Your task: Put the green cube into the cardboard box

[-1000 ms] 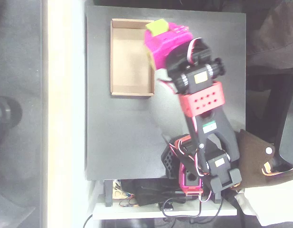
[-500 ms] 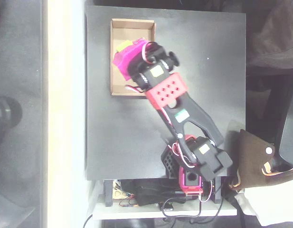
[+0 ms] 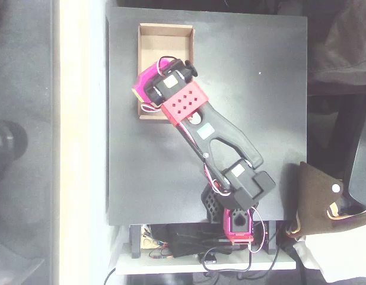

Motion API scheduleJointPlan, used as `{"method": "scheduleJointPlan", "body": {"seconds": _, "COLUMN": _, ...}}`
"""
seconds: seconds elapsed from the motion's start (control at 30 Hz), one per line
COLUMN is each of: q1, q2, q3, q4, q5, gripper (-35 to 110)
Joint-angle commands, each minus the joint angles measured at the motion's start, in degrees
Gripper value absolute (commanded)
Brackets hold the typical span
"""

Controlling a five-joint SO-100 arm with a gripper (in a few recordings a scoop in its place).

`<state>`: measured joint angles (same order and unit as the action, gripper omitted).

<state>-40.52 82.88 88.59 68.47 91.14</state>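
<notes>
The cardboard box [image 3: 165,47] is a shallow tan tray at the upper left of the black table in the overhead view. My magenta gripper [image 3: 142,85] hangs over the box's lower left part, reaching across its left wall. The black wrist and the red perforated arm block cover the box's lower end. The green cube is hidden. The fingertips are underneath the magenta head, so I cannot make out how the jaws stand or whether anything is between them.
The black table [image 3: 260,89] stretches to the right of and below the box. The arm's base [image 3: 236,217] stands at the table's near edge among cables. A pale strip [image 3: 82,142] borders the table's left side.
The arm has swung to the left. The gripper moved from the box's upper right corner, across its middle, to its lower left part.
</notes>
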Motion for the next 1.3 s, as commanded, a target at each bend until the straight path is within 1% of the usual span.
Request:
{"method": "scheduleJointPlan", "body": {"seconds": 0.0, "q1": 0.0, "q2": -0.1, "q3": -0.4, "q4": -0.3, "q5": 1.1, "gripper": 12}}
{"method": "scheduleJointPlan", "body": {"seconds": 0.3, "q1": 0.5, "q2": -3.7, "q3": -0.4, "q4": 0.4, "q5": 1.2, "gripper": 12}}
{"method": "scheduleJointPlan", "body": {"seconds": 0.57, "q1": 5.2, "q2": -5.5, "q3": -0.4, "q4": 0.3, "q5": 1.1, "gripper": 12}}
{"method": "scheduleJointPlan", "body": {"seconds": 1.27, "q1": 5.2, "q2": -8.9, "q3": -0.7, "q4": -0.3, "q5": 0.7, "gripper": 12}}
